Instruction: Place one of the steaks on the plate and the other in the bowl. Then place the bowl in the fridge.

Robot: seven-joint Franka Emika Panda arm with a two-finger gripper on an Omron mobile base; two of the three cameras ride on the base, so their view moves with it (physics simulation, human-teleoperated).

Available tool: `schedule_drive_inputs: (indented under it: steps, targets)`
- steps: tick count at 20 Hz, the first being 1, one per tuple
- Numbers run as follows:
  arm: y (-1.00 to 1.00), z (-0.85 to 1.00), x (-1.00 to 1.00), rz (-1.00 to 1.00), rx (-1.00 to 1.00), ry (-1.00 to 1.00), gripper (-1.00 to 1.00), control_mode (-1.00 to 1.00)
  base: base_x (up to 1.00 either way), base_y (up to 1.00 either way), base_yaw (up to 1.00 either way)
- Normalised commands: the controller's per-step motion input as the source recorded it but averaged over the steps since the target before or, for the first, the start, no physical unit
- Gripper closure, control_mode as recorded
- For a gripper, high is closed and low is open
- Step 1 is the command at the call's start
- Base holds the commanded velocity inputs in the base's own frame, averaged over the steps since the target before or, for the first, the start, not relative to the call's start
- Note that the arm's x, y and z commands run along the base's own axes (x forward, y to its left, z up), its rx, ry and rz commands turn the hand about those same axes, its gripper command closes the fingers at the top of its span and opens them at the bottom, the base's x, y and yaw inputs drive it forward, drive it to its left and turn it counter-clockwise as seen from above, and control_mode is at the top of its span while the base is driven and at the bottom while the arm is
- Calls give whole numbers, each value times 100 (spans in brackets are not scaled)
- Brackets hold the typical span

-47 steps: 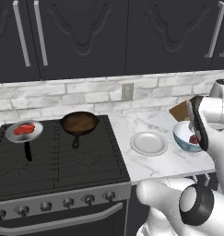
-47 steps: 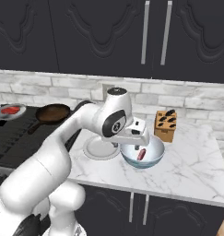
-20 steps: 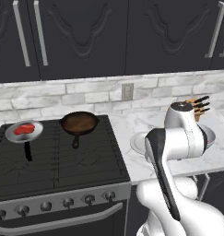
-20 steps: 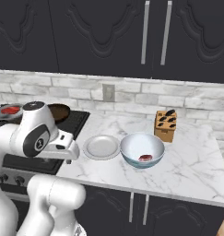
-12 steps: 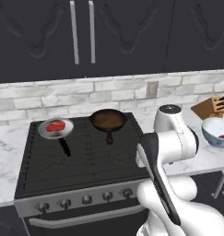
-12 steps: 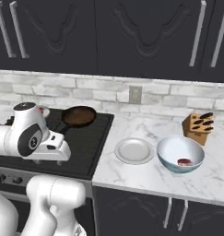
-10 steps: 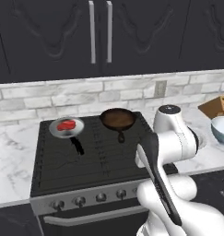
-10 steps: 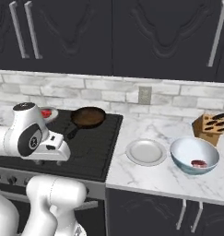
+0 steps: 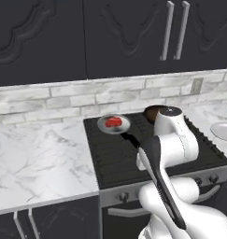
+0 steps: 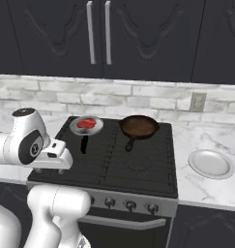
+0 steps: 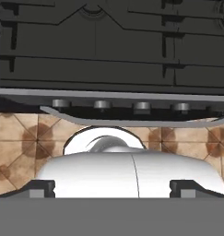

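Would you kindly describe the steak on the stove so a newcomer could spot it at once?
Find the black stove under the dark cabinets. On its back left burner sits a small grey pan holding the red steak; the neighbouring brown skillet holds no meat.

Steak (image 9: pixel 113 122) red, sitting in a small grey pan (image 9: pixel 114 124) with a black handle. Second pan (image 10: pixel 139 126) dark brown inside, black outside. Stove (image 10: pixel 124 155) black, knob strip grey. Plate (image 10: pixel 211 163) pale grey-white. Countertop (image 9: pixel 35 158) white marble with grey veining. Backsplash (image 10: pixel 138 101) pale grey-white brick pattern. Cabinets (image 9: pixel 110 37) near-black, silver bar handles. Floor (image 11: pixel 21 138) tan-brown tile, darker blotches. Arm (image 9: pixel 171 154) white, dark joints.
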Motion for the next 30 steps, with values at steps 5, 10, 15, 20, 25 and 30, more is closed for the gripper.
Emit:
schedule_drive_inputs:
  steps: [5, 10, 15, 20, 25, 30]
  targets:
    - [0, 0, 0, 0, 0, 0, -100, 100, 0, 47, -16]
    - [0, 0, 0, 0, 0, 0, -100, 100, 3, 63, -23]
    - [0, 0, 0, 0, 0, 0, -100, 100, -1, 84, -15]
    - [0, 0, 0, 0, 0, 0, -100, 100, -3, 65, -7]
    - [0, 0, 0, 0, 0, 0, -100, 100, 0, 82, -30]
    - [0, 0, 0, 0, 0, 0, -100, 100, 6, 41, -28]
